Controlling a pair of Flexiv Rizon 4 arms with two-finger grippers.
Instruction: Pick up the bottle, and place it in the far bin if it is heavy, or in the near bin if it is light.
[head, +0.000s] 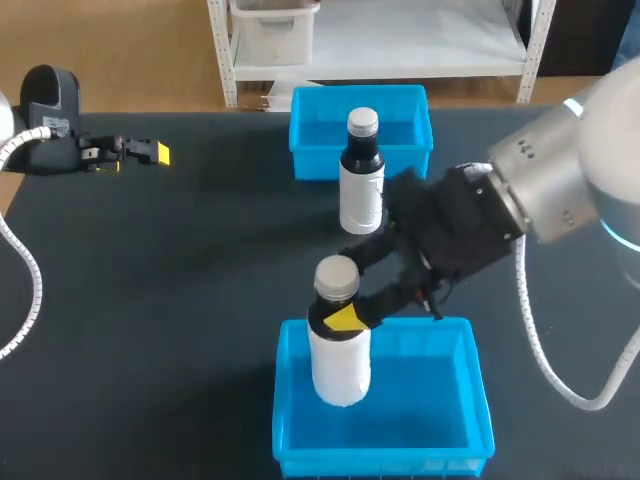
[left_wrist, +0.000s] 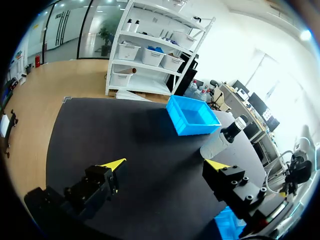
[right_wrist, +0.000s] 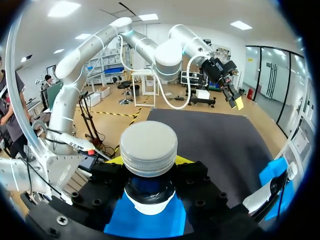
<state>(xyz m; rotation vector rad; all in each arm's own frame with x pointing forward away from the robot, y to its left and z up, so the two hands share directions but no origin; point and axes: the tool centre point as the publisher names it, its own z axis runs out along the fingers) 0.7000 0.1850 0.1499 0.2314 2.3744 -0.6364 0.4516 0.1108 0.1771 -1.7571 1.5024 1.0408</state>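
The right gripper (head: 345, 318) was clenched on the neck of the bottle (head: 338, 365), just under its cap (head: 336, 277); the bottle hung upright over the left part of the near bin (head: 478, 405) at the desk's (head: 180, 300) near edge. The body looked rigid and smooth, so probably slippery; the neck, under the cap's lip, was judged the safest hold. Weight could not be read; its position suggested light. The left gripper (head: 150, 153) stood released near the far left corner.

table (head: 200, 260): black top | second bottle (head: 361, 180): upright mid-table, dark, white label, grey cap
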